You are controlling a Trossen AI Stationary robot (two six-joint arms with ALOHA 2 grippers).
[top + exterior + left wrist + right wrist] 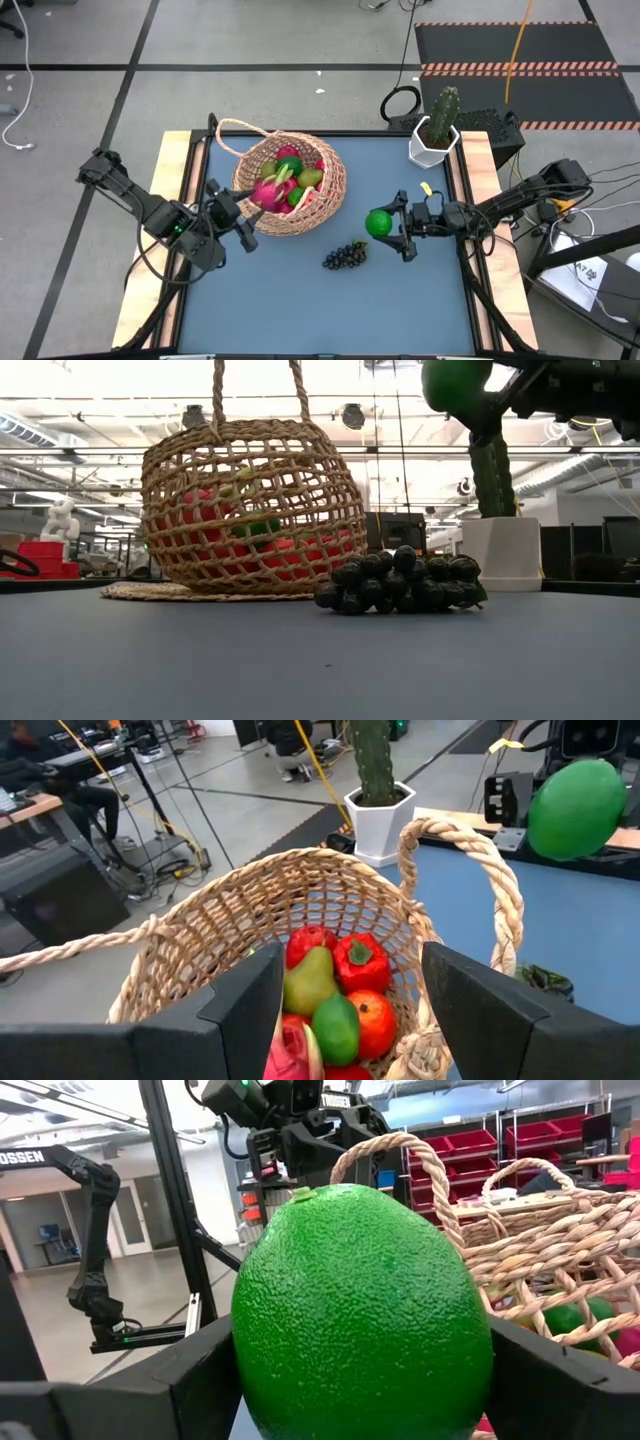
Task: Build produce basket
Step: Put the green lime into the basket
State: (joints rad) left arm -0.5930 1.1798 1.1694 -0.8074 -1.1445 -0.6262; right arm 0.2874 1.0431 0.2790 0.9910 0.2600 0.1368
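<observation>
Basket-filling near completion: we see right gripper [398, 224] fingers clasping round green lime [379, 223]; dark grape bunch [345, 257] remains at centre; left gripper [236, 213] fingers spread at tan woven wicker basket [325, 190].

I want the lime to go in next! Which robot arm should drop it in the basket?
The right one, probably. The right gripper already holds the lime above the table beside the basket. The left gripper is at the basket's other side, holding no fruit.
</observation>
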